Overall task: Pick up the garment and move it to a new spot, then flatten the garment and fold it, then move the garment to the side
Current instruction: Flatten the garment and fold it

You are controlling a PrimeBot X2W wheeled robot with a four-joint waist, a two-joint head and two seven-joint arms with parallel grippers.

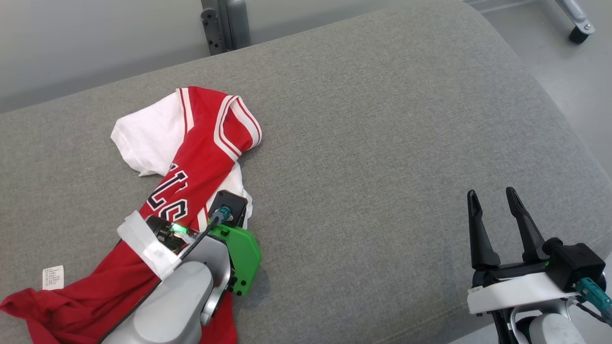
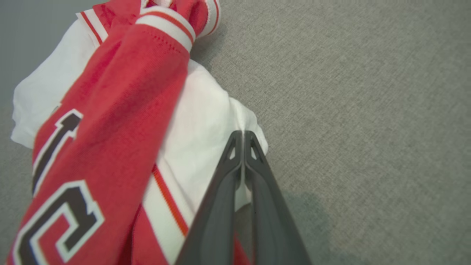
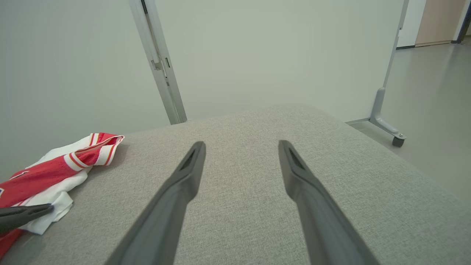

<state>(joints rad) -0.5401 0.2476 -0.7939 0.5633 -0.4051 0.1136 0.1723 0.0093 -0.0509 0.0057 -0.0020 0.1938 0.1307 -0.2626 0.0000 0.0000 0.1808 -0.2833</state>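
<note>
grey woven bench (image 1: 382,143) against a pale wall, metal post (image 1: 224,24) behind its far edge.

garment (image 1: 201,148): red and white jersey with dark lettering, crumpled on the left half of the bench. one sleeve points toward the far edge, the red body trails to the near left corner, and a care label (image 1: 52,277) lies face up there.

left gripper (image 2: 243,134): fingers pressed together on a fold of white cloth at the garment's right edge.

right gripper (image 1: 491,191): jaws spread, nothing between them, over the near right part of the bench, well apart from the garment.

judgement: step one, the pick-up. grasp made, lift not yet begun, since most of the cloth rests on the bench.

next move: raise the left arm until the trailing red part clears the surface, then carry toward the bare middle. the pinch is narrow and may hold only one layer, so go slowly. right gripper is free for a second hold when flattening.
</note>
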